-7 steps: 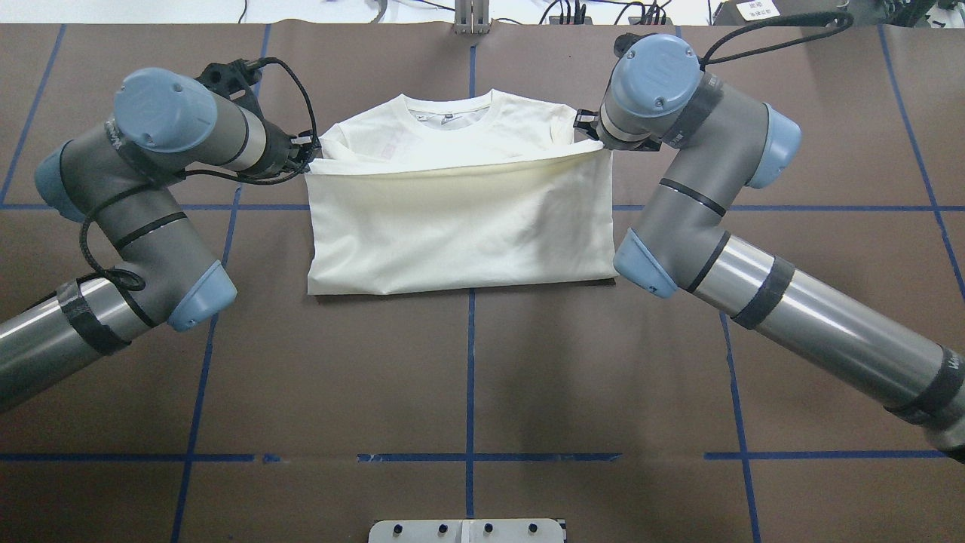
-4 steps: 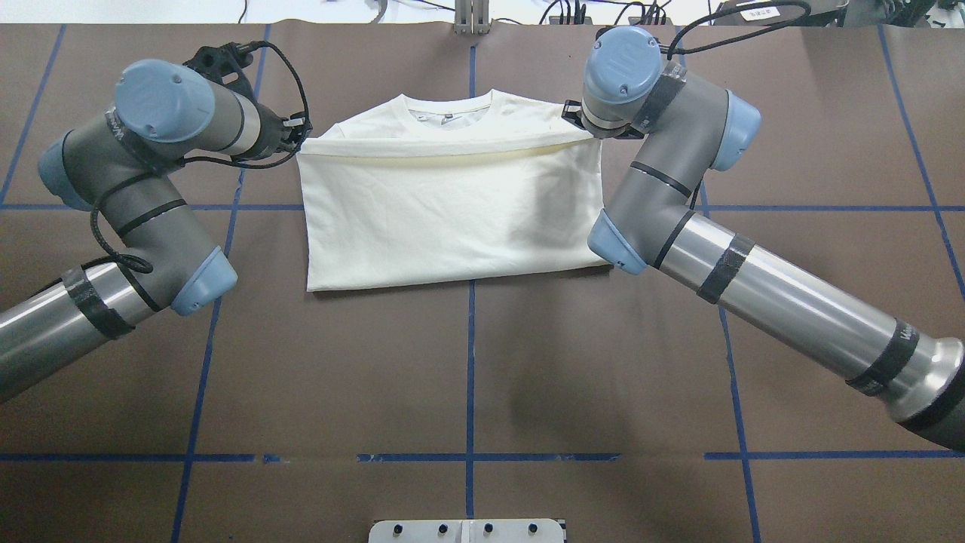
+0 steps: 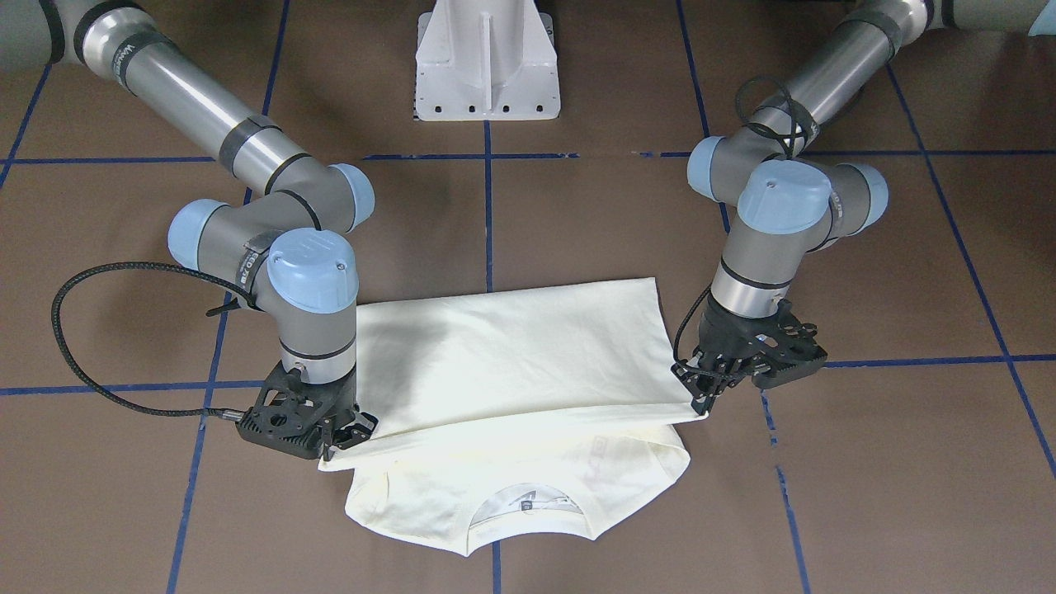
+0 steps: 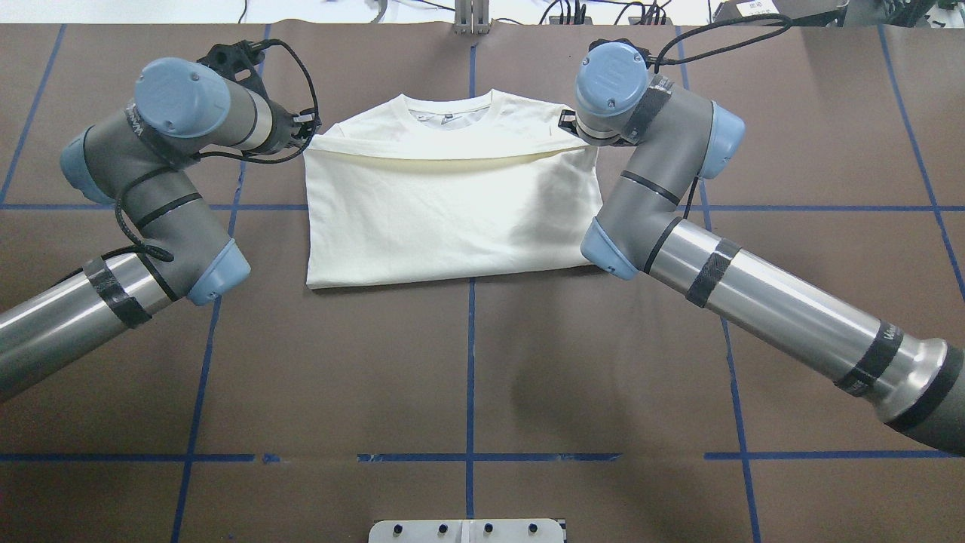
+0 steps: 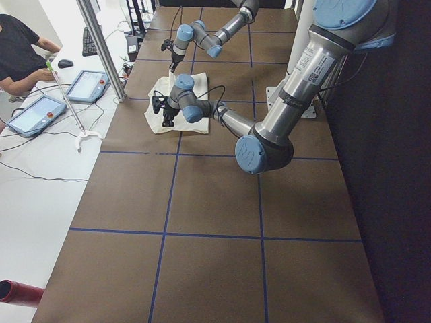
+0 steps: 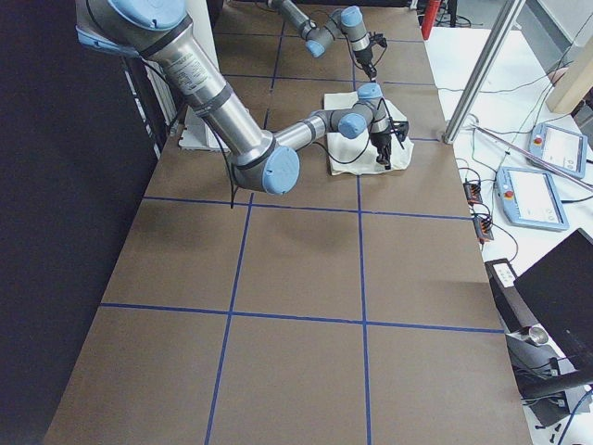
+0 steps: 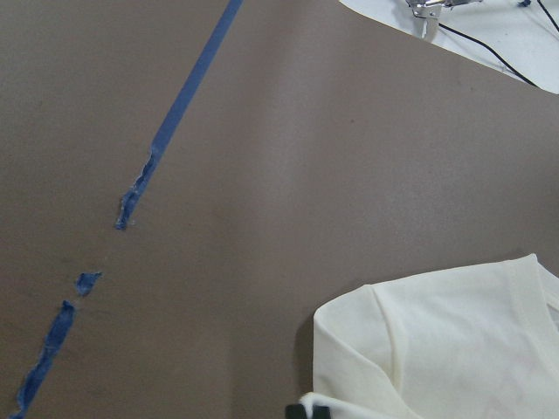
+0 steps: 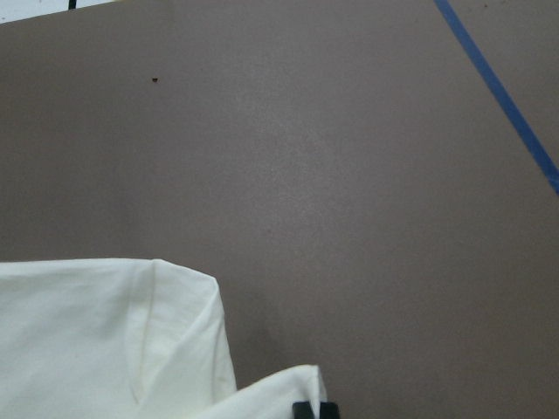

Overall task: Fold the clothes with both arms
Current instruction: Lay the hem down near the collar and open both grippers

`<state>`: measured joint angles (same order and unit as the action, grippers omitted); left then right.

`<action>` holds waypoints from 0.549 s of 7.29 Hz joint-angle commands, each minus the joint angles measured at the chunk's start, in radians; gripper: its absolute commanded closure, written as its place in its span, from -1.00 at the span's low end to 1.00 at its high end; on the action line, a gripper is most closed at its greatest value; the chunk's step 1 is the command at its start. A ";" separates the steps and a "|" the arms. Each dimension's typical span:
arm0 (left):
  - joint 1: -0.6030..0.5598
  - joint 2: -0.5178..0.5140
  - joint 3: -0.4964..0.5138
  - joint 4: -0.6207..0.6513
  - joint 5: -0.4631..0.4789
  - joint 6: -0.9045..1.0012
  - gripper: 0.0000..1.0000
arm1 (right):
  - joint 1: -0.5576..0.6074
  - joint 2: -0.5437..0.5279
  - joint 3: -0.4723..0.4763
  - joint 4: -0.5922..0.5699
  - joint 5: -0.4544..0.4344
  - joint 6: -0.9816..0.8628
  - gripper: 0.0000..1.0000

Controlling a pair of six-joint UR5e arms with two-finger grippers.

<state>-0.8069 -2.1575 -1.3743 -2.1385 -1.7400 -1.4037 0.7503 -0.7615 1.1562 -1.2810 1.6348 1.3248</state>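
Brown surface point(image 4: 467, 362) gridded with blue tape lines point(image 4: 203, 377), both arms reaching over its far half. Left arm point(image 4: 151, 211) comes in bent at the elbow. Left end effector point(image 3: 701, 398) points down, pinched closed on one corner of the folded-over edge of the T-shirt point(image 4: 452, 219).

Cream T-shirt sits between the two end effectors, plain side up, doubled over. Upper layer lies across the body, and its free edge runs in a line from one end effector to the other, held just above the lower layer. Past that edge, on the side away from the robot, shoulders and collar point(image 4: 452, 113) lie flat and uncovered. Faint print shows through the cloth there in the front-facing view. Fold crease is on the robot's side of the end effectors, flat on the surface.

Right arm point(image 4: 678, 234) crosses over the shirt's near corner on its side. Right end effector point(image 3: 342, 436) is clamped on the other corner of the same edge, just above the shoulder.

Wrist views: black fingertips point(image 7: 308, 410) at the bottom edge against cream cloth, bare surface beyond. White pedestal base point(image 3: 487, 66) is well behind both end effectors.
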 commanded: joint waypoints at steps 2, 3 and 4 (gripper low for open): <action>-0.002 0.004 0.001 -0.001 -0.001 0.012 0.79 | -0.003 0.010 -0.010 0.002 -0.001 0.001 1.00; -0.003 0.008 0.003 -0.001 0.000 0.037 0.77 | -0.002 0.011 -0.012 0.002 -0.001 -0.001 1.00; -0.003 0.015 0.006 -0.001 -0.001 0.037 0.73 | -0.003 0.016 -0.012 0.002 -0.003 -0.001 1.00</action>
<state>-0.8091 -2.1498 -1.3710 -2.1399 -1.7406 -1.3762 0.7475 -0.7499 1.1459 -1.2794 1.6335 1.3245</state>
